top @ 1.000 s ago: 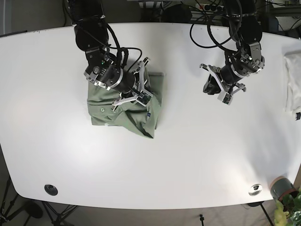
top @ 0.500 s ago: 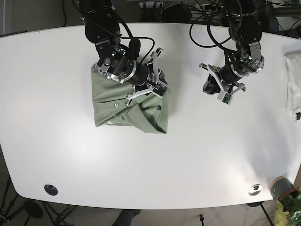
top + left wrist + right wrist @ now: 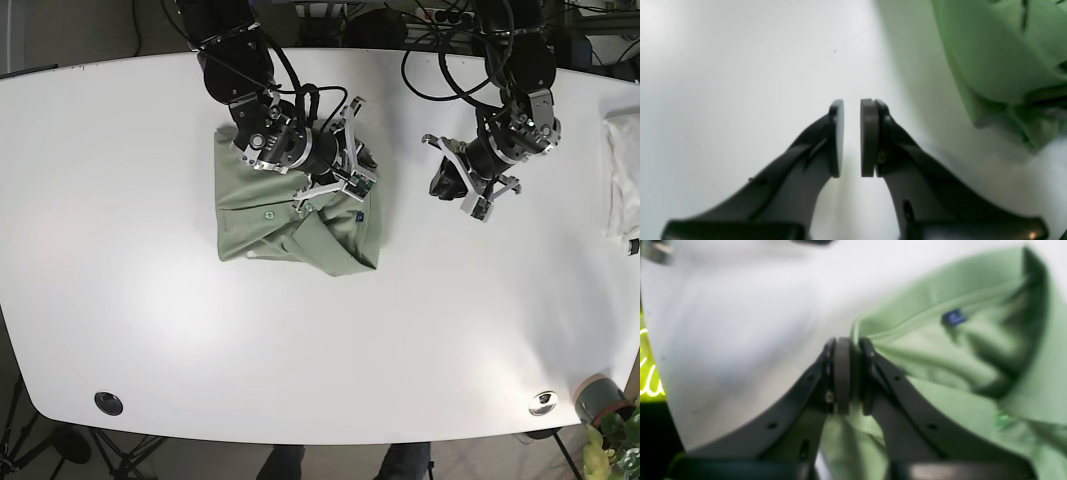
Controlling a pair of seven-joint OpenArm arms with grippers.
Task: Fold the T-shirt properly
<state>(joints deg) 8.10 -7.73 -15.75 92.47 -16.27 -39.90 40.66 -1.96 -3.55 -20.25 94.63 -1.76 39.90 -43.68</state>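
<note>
a: where are we seeing the shirt lying?

b: we are seeing it bunched in a rough folded block on the white counter, left of the middle in the base view, its collar and placket showing near the lower edge. a small blue label is showing on the green cloth in the right wrist view.

a: and what is the right pincer doing?

b: it is sitting over the shirt's right edge in the base view, and up close we are seeing its two pads pressed together on a fold of the green fabric, with cloth hanging below them.

a: are we seeing the left pincer holding anything?

b: no. its pads are standing parallel with only a narrow slit between them, and we are seeing bare counter through that slit. in the base view it is hanging well apart from the shirt, off to the right, with the green cloth only reaching the upper right corner of its wrist view.

a: anything else lying around?

b: we are noticing a white cloth at the counter's far right edge.
</note>
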